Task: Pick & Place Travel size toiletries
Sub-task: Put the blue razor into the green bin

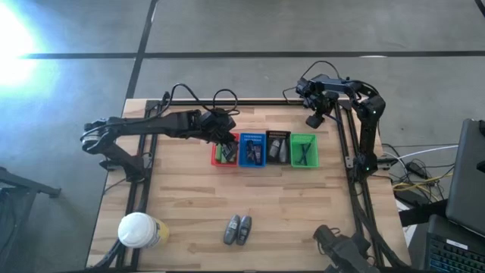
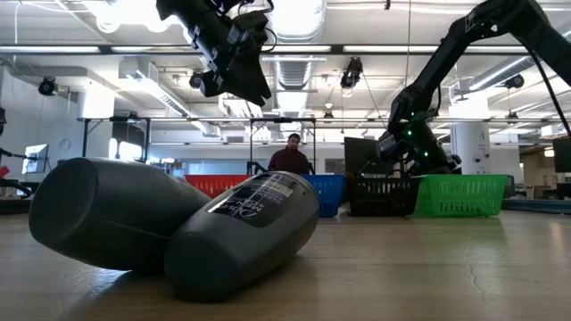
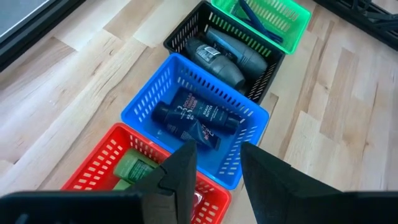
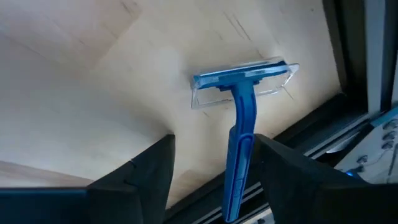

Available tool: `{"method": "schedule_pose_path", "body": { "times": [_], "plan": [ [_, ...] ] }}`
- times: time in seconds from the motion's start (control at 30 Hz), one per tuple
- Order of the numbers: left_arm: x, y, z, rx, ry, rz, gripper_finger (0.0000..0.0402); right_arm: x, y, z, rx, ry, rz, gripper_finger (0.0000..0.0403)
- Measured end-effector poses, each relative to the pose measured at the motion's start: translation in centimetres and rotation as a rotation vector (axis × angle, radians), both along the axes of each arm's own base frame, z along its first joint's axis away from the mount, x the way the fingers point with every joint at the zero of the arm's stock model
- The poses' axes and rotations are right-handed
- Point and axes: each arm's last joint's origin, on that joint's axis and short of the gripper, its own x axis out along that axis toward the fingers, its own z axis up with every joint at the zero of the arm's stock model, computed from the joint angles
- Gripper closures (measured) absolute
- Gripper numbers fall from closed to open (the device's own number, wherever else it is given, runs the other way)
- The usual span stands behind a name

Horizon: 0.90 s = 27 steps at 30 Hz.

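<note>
L pincer [image 3: 214,177] hangs empty, fingers apart, just above the red basket [image 1: 223,152] w/ green packets [image 3: 134,168], dark tubes [image 3: 196,118] in the blue basket [image 1: 252,150] just ahead, 2 grey bottles [image 1: 237,230] side by side near the surface's [image 1: 189,205] front edge; R pincer [image 4: 214,168], fingers parted, straddles a blue razor [image 4: 242,109].

Bright ceiling lights in the low view, floor glare top-left overhead, soft blur on the near grey bottles [image 2: 169,223].

Four slotted baskets [image 1: 264,149], two grey bottles [image 1: 237,230] at six o'clock, one white-lidded jar [image 1: 139,231], one blue razor [image 4: 241,118].
</note>
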Motion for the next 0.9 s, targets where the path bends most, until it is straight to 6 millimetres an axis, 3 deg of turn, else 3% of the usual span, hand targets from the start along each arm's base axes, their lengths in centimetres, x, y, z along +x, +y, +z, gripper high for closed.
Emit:
{"method": "schedule_pose_path", "body": {
  "times": [0.2, 0.57, 0.73, 0.9],
  "plan": [
    [-0.1, 0.0, 0.1, 0.000, 0.001, 0.001, 0.0273, -0.6, -0.3, 0.1, 0.024, -0.016, 0.017, 0.0242],
    [-0.1, 0.0, 0.1, 0.008, 0.006, -0.007, 0.0273, -0.7, -1.2, 0.9, -0.045, -0.038, -0.055, 0.0377],
    [-0.1, 0.0, 0.1, 0.015, 0.008, -0.015, 0.0273, 0.6, -0.7, 3.7, -0.105, -0.157, -0.122, 0.0373],
    [-0.1, 0.0, 0.1, 0.031, 0.012, -0.030, 0.0273, 1.5, 1.3, 8.8, -0.154, -0.354, -0.292, 0.0375]
  ]
}}
